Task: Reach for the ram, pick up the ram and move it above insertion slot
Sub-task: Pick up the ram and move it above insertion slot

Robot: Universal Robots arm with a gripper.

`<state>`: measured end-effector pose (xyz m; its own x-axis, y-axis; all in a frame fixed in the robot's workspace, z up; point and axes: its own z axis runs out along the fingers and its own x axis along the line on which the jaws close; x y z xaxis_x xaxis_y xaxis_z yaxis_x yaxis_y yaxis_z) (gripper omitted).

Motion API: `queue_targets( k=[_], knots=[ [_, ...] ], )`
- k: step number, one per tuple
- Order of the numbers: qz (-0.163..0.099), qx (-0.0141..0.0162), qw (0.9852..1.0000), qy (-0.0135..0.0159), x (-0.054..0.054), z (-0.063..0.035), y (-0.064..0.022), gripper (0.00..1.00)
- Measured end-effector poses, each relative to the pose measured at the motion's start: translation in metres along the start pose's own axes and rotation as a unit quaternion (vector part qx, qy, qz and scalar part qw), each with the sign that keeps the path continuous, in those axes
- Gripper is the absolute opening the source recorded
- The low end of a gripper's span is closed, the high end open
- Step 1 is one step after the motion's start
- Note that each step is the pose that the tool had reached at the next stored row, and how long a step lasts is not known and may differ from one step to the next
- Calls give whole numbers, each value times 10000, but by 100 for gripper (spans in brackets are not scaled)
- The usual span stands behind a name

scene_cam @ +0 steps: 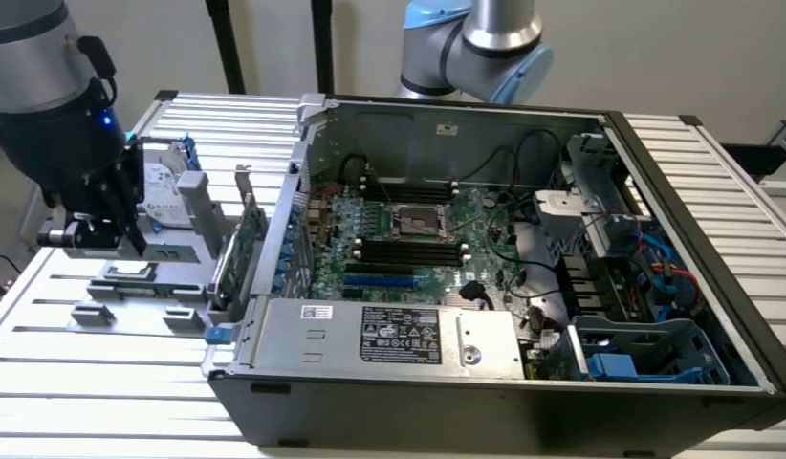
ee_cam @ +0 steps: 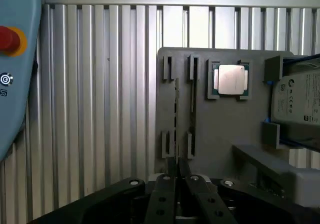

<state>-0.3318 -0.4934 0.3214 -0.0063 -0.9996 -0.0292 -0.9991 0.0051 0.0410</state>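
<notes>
The ram (ee_cam: 176,116) appears in the wrist view as a thin green edge running straight out from between my fingertips. It hangs over the grey parts fixture (ee_cam: 220,134). My gripper (ee_cam: 176,160) has its jaws drawn in close on the stick's near end. In the exterior view the gripper (scene_cam: 117,244) hovers above the fixture (scene_cam: 125,287), on that view's left, outside the open computer case. The insertion slot (scene_cam: 406,251) is one of several parallel black sockets on the motherboard inside the case, well to the exterior view's right of the gripper.
The fixture also carries a processor (ee_cam: 230,79), a hard drive (ee_cam: 300,104) and an upright green expansion card (scene_cam: 249,239). The case wall (scene_cam: 291,191) stands between fixture and motherboard. A blue slot (scene_cam: 381,280) lies beside the black sockets. A pendant with a red button (ee_cam: 10,39) sits nearby.
</notes>
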Motion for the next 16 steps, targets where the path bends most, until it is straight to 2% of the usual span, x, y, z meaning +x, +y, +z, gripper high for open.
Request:
queue_targets(
  k=[4,16],
  knots=[
    [0,-10,10000,-8,-5,-189,-172,13],
    [-5,-48,10000,-55,-21,-759,-699,13]
  ],
)
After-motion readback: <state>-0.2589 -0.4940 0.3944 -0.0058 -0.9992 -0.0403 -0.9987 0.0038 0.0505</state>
